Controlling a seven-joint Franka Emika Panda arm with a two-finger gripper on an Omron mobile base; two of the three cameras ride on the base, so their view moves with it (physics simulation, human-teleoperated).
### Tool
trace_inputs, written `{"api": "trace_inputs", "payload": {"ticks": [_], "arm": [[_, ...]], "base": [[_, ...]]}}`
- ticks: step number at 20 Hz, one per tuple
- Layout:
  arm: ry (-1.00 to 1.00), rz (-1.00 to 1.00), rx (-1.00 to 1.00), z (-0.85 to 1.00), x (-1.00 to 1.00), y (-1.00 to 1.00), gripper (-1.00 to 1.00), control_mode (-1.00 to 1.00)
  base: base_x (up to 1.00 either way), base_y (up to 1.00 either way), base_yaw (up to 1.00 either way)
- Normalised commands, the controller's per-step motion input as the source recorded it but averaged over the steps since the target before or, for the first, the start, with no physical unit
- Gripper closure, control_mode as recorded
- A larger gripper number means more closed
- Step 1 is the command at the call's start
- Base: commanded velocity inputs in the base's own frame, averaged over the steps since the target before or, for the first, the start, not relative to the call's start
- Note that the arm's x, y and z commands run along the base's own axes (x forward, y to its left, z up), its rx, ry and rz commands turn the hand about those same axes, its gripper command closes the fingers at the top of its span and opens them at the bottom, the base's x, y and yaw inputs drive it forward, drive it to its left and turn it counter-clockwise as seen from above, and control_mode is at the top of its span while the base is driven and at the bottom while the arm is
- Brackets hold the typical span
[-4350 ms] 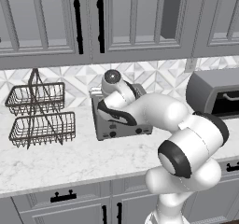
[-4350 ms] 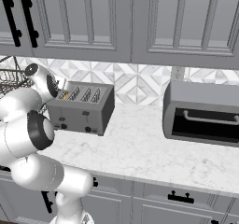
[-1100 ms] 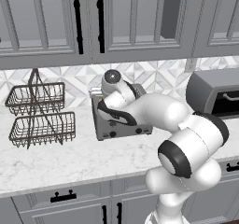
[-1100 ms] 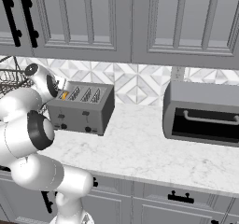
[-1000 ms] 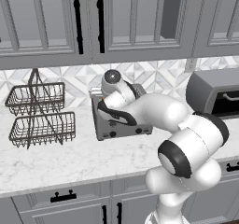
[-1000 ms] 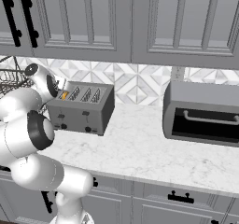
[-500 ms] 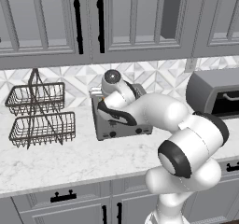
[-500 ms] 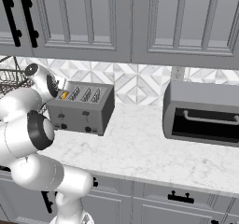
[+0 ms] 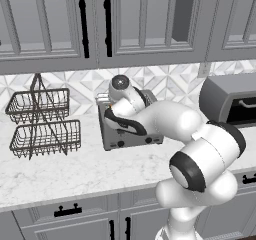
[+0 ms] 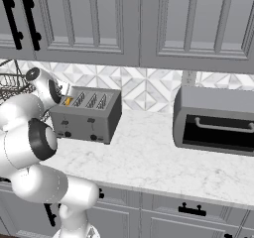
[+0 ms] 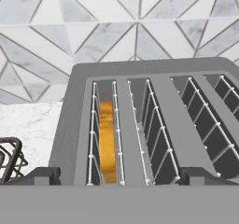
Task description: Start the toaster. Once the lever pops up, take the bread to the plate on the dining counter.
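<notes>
The gripper hangs with fingers spread over the toaster at the worktop's back edge, bread in its slot.

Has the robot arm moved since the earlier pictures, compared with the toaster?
No. In the left base view the arm's wrist sits at the same spot over the toaster as before, and the wire basket rack lines up the same.

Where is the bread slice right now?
The bread stands upright inside the toaster, in the leftmost slot as the hand view shows it; the right base view shows its golden edge at the end nearest the arm.
</notes>
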Motion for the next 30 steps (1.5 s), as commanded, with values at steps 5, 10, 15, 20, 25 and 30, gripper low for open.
{"api": "trace_inputs", "payload": {"ticks": [5, 10, 15, 20, 25, 30], "arm": [[0.00, 0.00, 0.00, 0.00, -0.18, 0.00, -1.00, -1.00], [0.00, 0.00, 0.00, 0.00, -0.11, 0.00, -1.00, -1.00], [0.00, 0.00, 0.00, -0.05, 0.01, 0.00, -1.00, -1.00], [0.00, 0.00, 0.00, -0.08, 0.17, 0.00, -1.00, -1.00], [0.00, 0.00, 0.00, 0.00, 0.31, 0.00, -1.00, -1.00], [0.04, 0.00, -0.01, -0.05, 0.21, 0.00, -1.00, -1.00]], "base": [[0.00, 0.00, 0.00], [0.00, 0.00, 0.00], [0.00, 0.00, 0.00], [0.00, 0.00, 0.00], [0.00, 0.00, 0.00], [0.00, 0.00, 0.00]]}}
